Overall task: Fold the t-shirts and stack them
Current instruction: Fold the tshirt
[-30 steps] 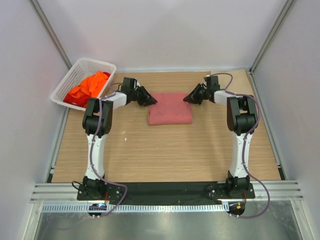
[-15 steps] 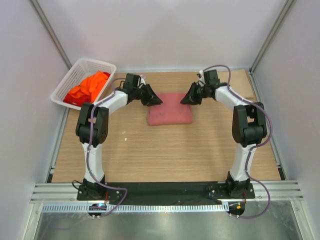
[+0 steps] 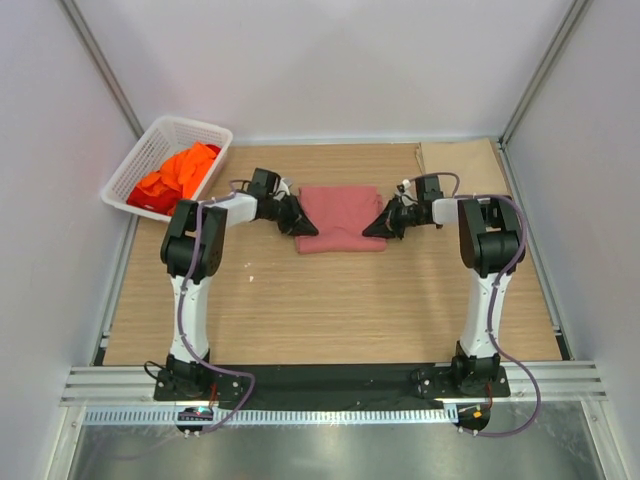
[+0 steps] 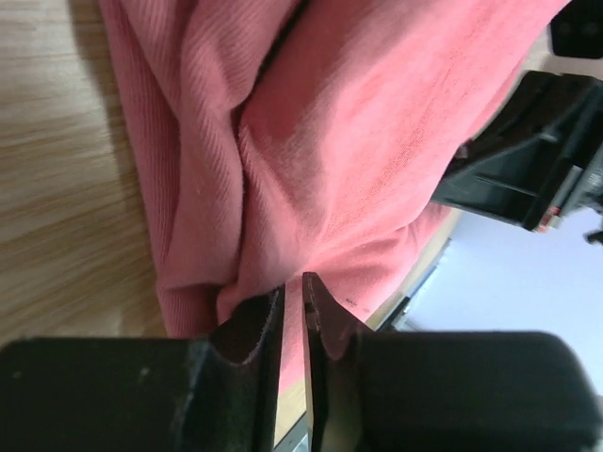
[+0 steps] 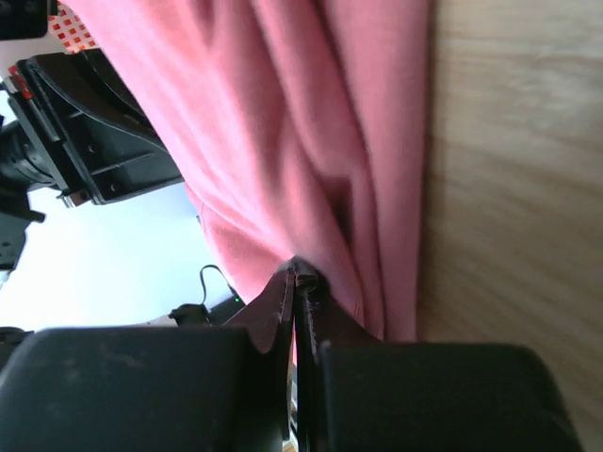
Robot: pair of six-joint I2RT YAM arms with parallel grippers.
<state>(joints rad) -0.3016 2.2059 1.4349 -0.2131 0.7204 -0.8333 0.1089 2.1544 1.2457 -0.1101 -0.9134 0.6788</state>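
A dusty salmon-pink t-shirt lies folded into a rectangle in the middle of the table. My left gripper is at its near left corner. In the left wrist view its jaws are closed to a thin slit on the shirt's edge. My right gripper is at the near right corner. In the right wrist view its jaws are shut, pinching a fold of the pink cloth. More t-shirts, orange and red, lie crumpled in the basket.
The white lattice basket stands at the back left corner of the table. A tan sheet lies at the back right. White walls enclose the table on three sides. Bare wood stretches between the shirt and the arm bases.
Both grippers have come from the shirt's far corners toward me to its near corners with their jaws already shut. The shirt itself has barely shifted.
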